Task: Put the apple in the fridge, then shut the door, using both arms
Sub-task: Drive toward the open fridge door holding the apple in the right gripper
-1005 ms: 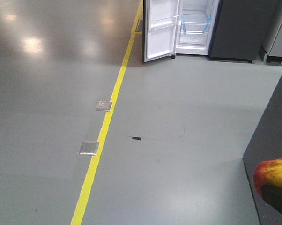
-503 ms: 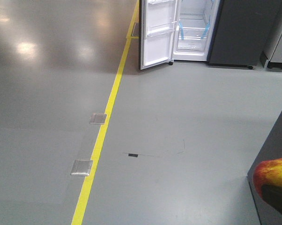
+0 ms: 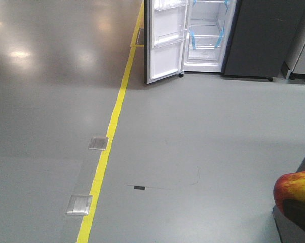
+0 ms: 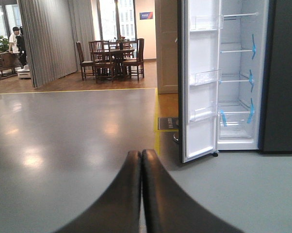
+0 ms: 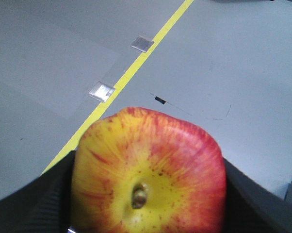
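**Right claw (image 5: 151, 213) pinching the apple (image 5: 148, 174), left claw (image 4: 141, 184) pressed together on nothing: approach to the fridge (image 3: 205, 35)**

1. Fridge, one. It sits upper centre of the front view, well apart from my rig, with its white shelves exposed.
2. Door (image 3: 165, 45), one. It stands swung open at the left of the cavity. I count three clear bins on its lining in the left wrist view.
3. Yellow line (image 3: 109, 147), one. It runs from the bottom left up toward the door's foot.
4. Claws, two, in the states given in the heading.
5. Apple, one. It is in the lower right corner of the front view and fills the right wrist view, stem pit toward the lens, clear of the floor.
6. Floor plates, two (image 3: 98, 143) (image 3: 78, 204). Both touch the line's left edge.

Handling note: I judge the step in hand to be the drive-in. I would steer right of the open door's edge, square the rig to the shelves, and keep the pinch firm, since glossy skin may slip. The left claw stays free for the door.
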Motion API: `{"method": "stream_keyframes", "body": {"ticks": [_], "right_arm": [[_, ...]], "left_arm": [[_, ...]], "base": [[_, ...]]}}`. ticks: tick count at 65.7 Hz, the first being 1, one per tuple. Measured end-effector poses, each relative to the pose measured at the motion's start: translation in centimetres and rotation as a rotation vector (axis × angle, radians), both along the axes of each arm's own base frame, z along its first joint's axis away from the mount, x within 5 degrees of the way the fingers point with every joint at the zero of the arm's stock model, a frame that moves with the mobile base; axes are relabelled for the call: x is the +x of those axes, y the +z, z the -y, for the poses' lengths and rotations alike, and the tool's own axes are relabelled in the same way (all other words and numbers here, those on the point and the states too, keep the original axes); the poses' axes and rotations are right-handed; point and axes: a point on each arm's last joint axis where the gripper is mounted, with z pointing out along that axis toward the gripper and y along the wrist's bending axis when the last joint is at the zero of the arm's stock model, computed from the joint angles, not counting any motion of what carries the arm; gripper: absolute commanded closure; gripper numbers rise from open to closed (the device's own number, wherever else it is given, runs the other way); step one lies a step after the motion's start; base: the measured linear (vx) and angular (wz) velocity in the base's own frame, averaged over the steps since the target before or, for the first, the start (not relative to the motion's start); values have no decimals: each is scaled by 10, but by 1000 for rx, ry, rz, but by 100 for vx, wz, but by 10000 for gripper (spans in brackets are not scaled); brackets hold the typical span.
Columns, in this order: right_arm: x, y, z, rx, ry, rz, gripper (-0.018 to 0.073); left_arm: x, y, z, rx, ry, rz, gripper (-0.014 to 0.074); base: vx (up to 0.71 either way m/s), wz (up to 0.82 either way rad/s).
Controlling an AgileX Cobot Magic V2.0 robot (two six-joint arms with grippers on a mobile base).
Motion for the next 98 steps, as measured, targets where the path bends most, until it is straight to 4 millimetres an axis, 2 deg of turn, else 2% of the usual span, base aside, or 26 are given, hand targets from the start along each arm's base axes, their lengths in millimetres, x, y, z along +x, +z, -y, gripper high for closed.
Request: {"method": "stream_keyframes", "body": {"ticks": [98], "right_arm": [[0, 0, 0, 0, 0, 0, 426]], "left_arm": [[0, 0, 0, 0, 0, 0, 602]], "base": [[30, -2]]}}
